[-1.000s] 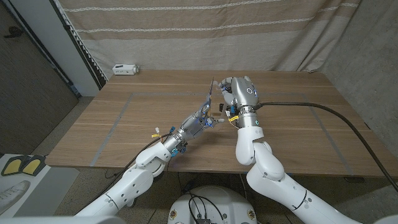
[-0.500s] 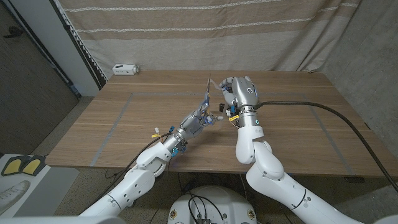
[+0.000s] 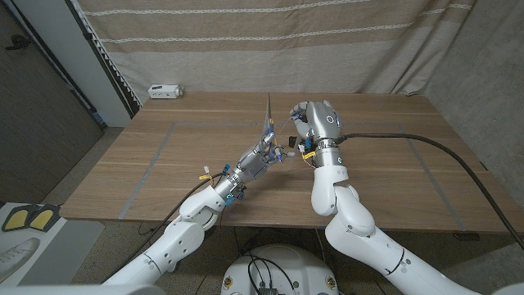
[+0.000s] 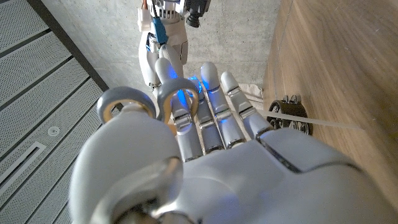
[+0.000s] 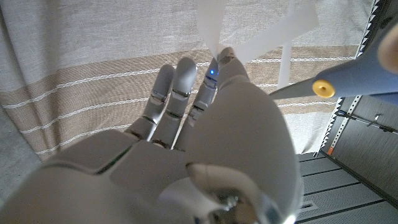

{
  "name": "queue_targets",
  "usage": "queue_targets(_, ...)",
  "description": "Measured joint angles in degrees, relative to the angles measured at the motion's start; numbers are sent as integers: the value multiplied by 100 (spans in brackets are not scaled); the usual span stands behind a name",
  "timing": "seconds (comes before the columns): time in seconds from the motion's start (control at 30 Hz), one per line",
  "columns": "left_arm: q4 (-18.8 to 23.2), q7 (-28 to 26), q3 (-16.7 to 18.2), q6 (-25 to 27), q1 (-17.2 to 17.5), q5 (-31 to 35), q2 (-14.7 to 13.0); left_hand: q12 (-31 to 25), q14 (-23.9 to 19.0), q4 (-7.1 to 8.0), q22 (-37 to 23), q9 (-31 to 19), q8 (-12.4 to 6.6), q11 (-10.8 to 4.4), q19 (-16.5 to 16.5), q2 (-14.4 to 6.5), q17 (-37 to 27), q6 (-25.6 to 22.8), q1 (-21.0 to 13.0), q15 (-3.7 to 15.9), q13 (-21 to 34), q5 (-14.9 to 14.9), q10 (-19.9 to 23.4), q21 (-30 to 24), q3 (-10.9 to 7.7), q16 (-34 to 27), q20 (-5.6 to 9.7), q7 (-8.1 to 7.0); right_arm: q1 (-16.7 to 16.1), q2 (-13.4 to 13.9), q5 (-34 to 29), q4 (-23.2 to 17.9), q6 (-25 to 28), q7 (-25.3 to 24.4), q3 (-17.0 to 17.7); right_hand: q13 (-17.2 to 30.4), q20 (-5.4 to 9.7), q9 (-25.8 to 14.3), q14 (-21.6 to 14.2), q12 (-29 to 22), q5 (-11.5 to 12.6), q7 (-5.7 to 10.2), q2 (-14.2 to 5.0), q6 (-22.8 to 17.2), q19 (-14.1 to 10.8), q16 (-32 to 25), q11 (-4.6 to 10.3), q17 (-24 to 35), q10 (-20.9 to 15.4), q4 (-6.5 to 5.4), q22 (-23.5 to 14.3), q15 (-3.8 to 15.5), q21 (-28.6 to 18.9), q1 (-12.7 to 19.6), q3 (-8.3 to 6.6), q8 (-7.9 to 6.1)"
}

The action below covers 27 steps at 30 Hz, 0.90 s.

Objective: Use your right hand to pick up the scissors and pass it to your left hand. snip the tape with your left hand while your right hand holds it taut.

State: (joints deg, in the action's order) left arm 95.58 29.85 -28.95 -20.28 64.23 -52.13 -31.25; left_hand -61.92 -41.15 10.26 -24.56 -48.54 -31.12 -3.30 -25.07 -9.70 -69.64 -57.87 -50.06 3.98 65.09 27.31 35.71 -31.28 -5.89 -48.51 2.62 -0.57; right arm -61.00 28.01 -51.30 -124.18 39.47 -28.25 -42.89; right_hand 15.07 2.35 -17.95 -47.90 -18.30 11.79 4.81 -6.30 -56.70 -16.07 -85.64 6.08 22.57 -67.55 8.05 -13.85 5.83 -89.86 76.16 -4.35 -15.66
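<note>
Over the middle of the brown wooden table (image 3: 164, 164), scissors now tipped closer to upright than a second ago, blades pointing up toward the beige striped curtain (image 3: 270, 41) rather than leaning toward the right hand. Both hands otherwise in nearly the same spots as before. At the table's far left edge, a small white box-shaped device (image 3: 164, 91), well apart from the action. On the tabletop beside the left hand, a small dark tape roll (image 4: 290, 116), with a thin pale strip hanging in front of it in the left wrist view. Across the right side of the table, a thick black cable (image 3: 409, 141), running to the right hand's wrist. Grey-handled scissors (image 3: 269, 123) gripped in the silver left hand (image 3: 264, 156), fingers threaded through the round handle loops in the left wrist view, blades rising just beside the right hand. Silver right hand (image 3: 315, 123) raised above the table, pinching a translucent white strip of tape (image 5: 214, 25) between thumb and fingers, the scissor blade with its yellow pivot close alongside it in the right wrist view; blade and tape contact impossible to tell.
</note>
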Motion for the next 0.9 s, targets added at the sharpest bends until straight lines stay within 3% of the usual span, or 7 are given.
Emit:
queue_targets(0.13,0,43,-6,20,-15,10,-36,0,38,-21,-31,-523,-292,75,24,-98,0,192,98,19,0,90,-132,0,-174,0,5,-34,-1,3,0,-16,23,20,0,0,0,0,0,6,0,0,0,0,0,0,0,0,0,0,0,0,0,0,0,0)
queue_targets(0.33,1,114,-5,22,-21,-4,-69,0,62,-29,-57,-802,-449,127,85,-97,16,244,99,0,1,92,-185,0,-322,25,5,-24,-1,-5,0,-21,65,50,-3,0,0,0,0,-16,-5,0,0,0,0,-44,1,0,-1,0,0,0,0,0,0,0)
queue_targets(0.63,12,252,46,-16,10,-78,-106,0,72,-71,-57,-662,-446,175,85,-89,38,277,182,-10,45,96,-233,0,-408,49,5,-56,-1,-45,-3,-21,153,65,-39,0,0,0,0,-16,-6,0,0,0,0,-44,20,-27,-20,1,-1,0,0,0,1,22)
queue_targets(0.9,52,372,120,-174,82,-120,-133,-1,72,-120,-56,-141,-275,200,84,-50,186,161,219,-10,-85,97,-209,0,-502,214,5,-174,13,-112,-68,11,300,72,-113,0,0,1,0,-12,-9,0,0,0,0,-89,21,-27,-21,7,-1,0,0,0,7,22)
